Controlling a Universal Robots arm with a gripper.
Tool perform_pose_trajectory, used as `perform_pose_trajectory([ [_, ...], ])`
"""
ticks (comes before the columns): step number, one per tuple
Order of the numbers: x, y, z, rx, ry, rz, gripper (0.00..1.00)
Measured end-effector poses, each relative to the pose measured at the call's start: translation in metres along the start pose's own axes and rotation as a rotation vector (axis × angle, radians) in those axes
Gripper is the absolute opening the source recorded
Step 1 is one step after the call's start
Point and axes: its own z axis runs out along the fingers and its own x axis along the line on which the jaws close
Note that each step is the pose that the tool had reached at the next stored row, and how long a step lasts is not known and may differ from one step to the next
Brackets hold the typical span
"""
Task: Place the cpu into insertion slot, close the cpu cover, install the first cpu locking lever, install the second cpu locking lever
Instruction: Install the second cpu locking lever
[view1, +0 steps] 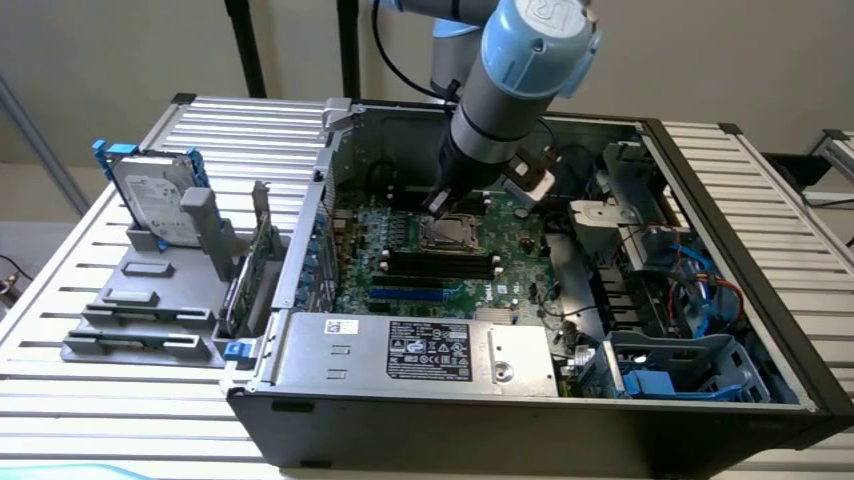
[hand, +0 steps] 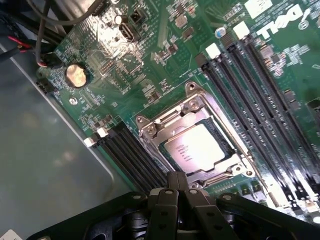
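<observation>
"DELL" stands printed in white on the green motherboard (hand: 150, 75), upside down.

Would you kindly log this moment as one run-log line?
cpu: seated in insertion slot | cpu cover: down over cpu | gripper: shut, empty, just off socket edge

The exterior view looks down from above and in front of an open computer case (view1: 561, 400) lying on a slatted table (view1: 80, 290), far enough back to take in the whole case and the arm (view1: 514, 80). The wrist view looks steeply down, close over the motherboard (hand: 165, 65). Both views share the socket (view1: 450, 232) (hand: 197, 145) and the memory slots (view1: 434, 265) (hand: 255, 100).
</observation>
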Motion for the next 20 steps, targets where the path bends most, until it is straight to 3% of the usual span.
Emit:
perform_pose_trajectory([
  [6,-0.012,0.0053,-0.0128,-0.0003,-0.0004,0.0,0.11],
  [20,-0.035,0.0062,-0.0352,-0.0052,-0.0064,0.001,0.11],
])
